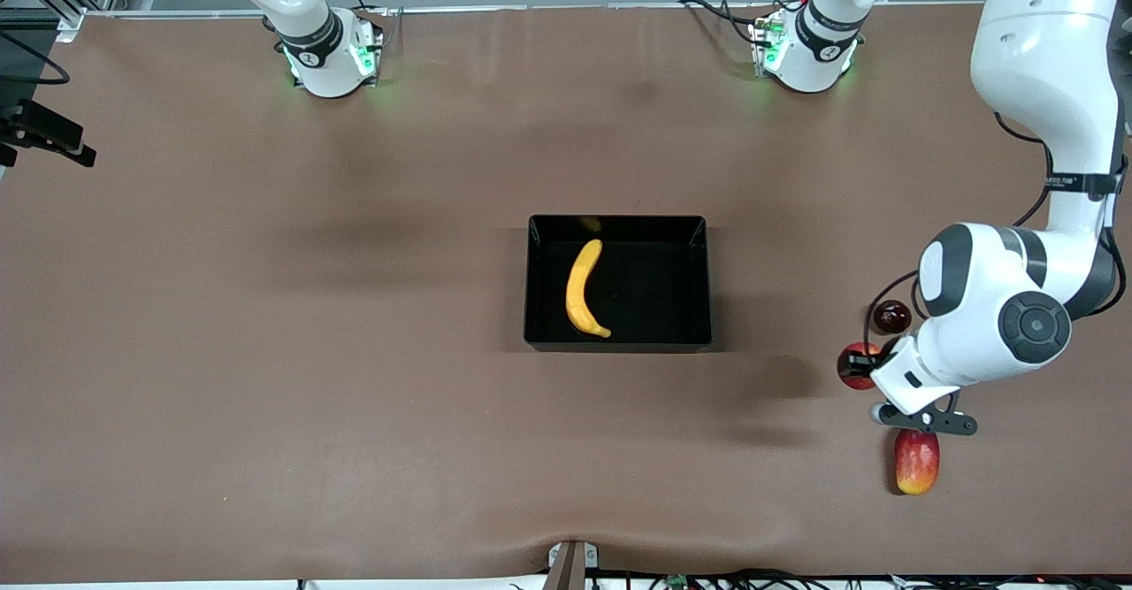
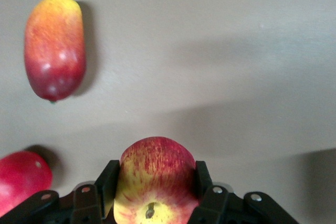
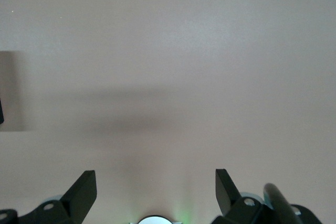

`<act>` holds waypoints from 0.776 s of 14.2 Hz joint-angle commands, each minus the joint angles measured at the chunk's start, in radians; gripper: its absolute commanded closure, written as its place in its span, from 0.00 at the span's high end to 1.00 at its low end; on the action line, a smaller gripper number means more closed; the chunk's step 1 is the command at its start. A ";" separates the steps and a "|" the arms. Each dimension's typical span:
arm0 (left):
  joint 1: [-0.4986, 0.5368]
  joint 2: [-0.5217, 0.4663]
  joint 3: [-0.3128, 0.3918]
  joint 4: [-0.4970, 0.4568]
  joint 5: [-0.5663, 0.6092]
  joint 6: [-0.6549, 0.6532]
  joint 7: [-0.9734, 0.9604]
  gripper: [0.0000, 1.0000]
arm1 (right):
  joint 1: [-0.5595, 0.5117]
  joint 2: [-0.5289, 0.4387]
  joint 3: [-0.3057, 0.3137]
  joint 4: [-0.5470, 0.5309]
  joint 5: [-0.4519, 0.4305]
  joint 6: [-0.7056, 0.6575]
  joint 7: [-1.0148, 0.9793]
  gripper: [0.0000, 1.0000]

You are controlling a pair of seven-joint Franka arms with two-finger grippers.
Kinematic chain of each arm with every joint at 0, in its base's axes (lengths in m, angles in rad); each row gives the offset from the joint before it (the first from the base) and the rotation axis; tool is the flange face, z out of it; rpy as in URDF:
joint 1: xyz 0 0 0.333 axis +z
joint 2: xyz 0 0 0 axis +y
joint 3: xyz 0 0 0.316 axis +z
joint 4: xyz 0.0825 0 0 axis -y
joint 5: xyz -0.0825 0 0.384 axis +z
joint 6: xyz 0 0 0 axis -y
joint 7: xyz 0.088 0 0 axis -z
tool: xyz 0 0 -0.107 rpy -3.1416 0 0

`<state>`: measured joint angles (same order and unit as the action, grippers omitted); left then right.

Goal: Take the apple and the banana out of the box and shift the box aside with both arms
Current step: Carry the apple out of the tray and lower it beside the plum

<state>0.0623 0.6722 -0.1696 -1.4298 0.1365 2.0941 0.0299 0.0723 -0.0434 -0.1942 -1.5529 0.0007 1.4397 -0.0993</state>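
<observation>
Here my left hand [image 2: 156,192] grips the apple [image 2: 155,182], one finger pressed to each side of the fruit, stem dimple turned toward the wrist. In the front view this hand [image 1: 860,365] is well away from the box [image 1: 618,223], toward the left arm's end of the tabletop [image 1: 354,395], over a spot between a dark round fruit [image 1: 891,316] and the mango [image 1: 916,461]. A plain red fruit [image 2: 21,179] lies just beside the spot. The banana [image 1: 585,290] lies in the box, along the wall toward the right arm's end. My right hand [image 3: 156,187] waits with fingers spread wide over bare tabletop, at the far left edge of the front view.

The step in hand, as I judge it, is setting the apple down. To do it well I should lower straight until the fruit rests on the tabletop, then spread the fingers evenly, so that the apple neither drops nor rolls into its neighbours. I should lift clear vertically before turning toward the box.
</observation>
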 commanded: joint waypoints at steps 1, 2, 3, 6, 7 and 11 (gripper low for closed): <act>0.001 0.038 0.047 0.045 0.020 0.036 0.051 0.00 | -0.022 0.007 0.013 0.019 0.001 -0.007 0.007 1.00; 0.002 0.049 0.059 0.046 0.022 0.049 0.067 0.00 | -0.022 0.007 0.013 0.019 0.001 -0.007 0.007 1.00; 0.002 0.059 0.074 0.046 0.022 0.058 0.076 0.00 | -0.020 0.007 0.013 0.019 0.001 -0.007 0.007 1.00; 0.002 0.087 0.084 0.045 0.017 0.067 0.064 0.00 | -0.022 0.007 0.013 0.019 0.001 -0.007 0.007 1.00; 0.004 0.099 0.084 0.045 0.011 0.070 0.059 0.00 | -0.020 0.007 0.013 0.019 0.001 -0.007 0.007 1.00; 0.021 0.116 0.084 0.039 -0.052 0.087 0.076 0.00 | -0.022 0.007 0.013 0.019 0.001 -0.007 0.007 1.00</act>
<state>0.0757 0.7789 -0.0843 -1.4117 0.1121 2.1789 0.0925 0.0721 -0.0434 -0.1944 -1.5529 0.0007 1.4397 -0.0993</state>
